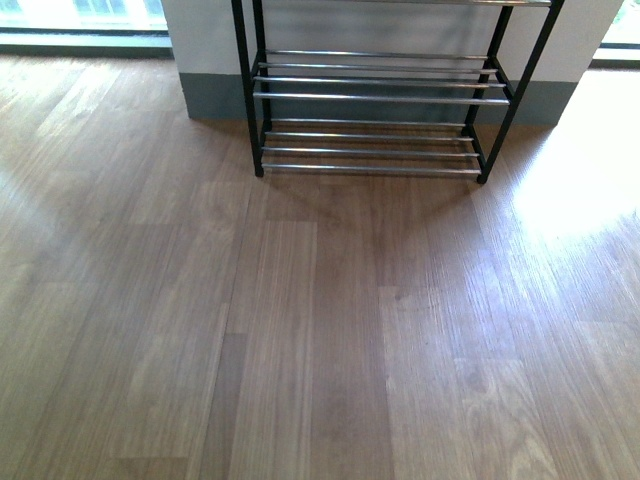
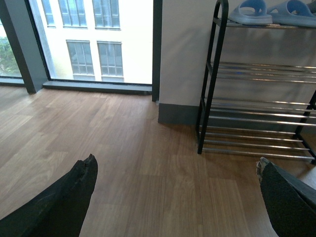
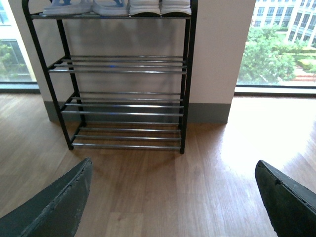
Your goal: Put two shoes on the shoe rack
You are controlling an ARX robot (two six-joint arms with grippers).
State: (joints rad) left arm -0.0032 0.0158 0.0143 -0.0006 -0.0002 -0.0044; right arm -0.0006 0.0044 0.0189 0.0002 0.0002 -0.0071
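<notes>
From the left: the left gripper (image 2: 175, 197) hangs with its dark padded fingers (image 2: 69, 197) spread wide and nothing between them, over bare brown wood-plank floor (image 2: 113, 133). At about two o'clock from it stands the low open shoe rack with black metal side frames and shiny chrome rods (image 2: 256, 111); a pair of light blue slippers (image 2: 271, 12) sits on its top tier.

In the front view the rack (image 1: 370, 100) stands at twelve o'clock against a white wall with a grey skirting (image 1: 210, 95), its lower tiers bare.

The right gripper (image 3: 173, 197) is likewise wide apart and holds nothing, the rack (image 3: 123, 101) at eleven o'clock from it. Pale footwear (image 3: 148, 7) lines the top tier beside the slippers; its kind is unclear.

The two shoes to be placed appear in no view, so their location cannot be told. Sneakers of this sort are probably light, soft and yielding in the upper and stiff in the sole; a pinch on the heel collar or across the sole sides seems soundest.
</notes>
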